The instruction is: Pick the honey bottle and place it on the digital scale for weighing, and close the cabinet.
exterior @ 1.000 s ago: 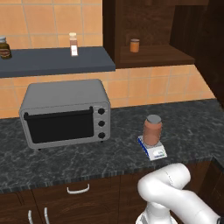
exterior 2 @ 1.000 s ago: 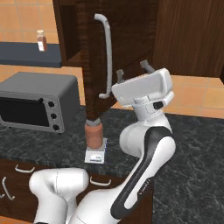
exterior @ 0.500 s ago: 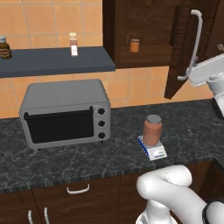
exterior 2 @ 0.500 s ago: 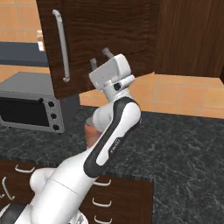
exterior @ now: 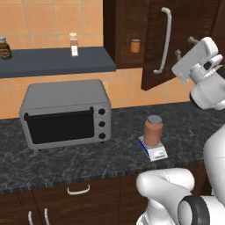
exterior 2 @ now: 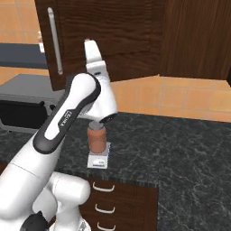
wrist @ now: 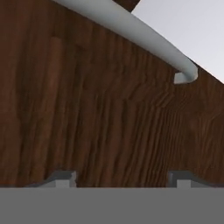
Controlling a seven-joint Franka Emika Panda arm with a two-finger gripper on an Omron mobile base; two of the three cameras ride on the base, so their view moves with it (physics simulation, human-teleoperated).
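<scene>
The honey bottle, reddish-brown with a grey lid, stands upright on the small digital scale on the dark counter. Above it, the cabinet door hangs partly open, its silver bar handle facing out. My gripper is open, with nothing between the spread fingertips, and it is pressed up close to the door's wooden face just beside the handle. My hand is raised well above the bottle.
A grey toaster oven sits left of the scale. On the blue-grey shelf stand a slim white-labelled bottle and a dark jar. A small orange jar sits inside the cabinet. Drawers run below the counter.
The cabinet door has swung left toward shut, with my hand moving along against it. The honey bottle and scale have stayed put.
</scene>
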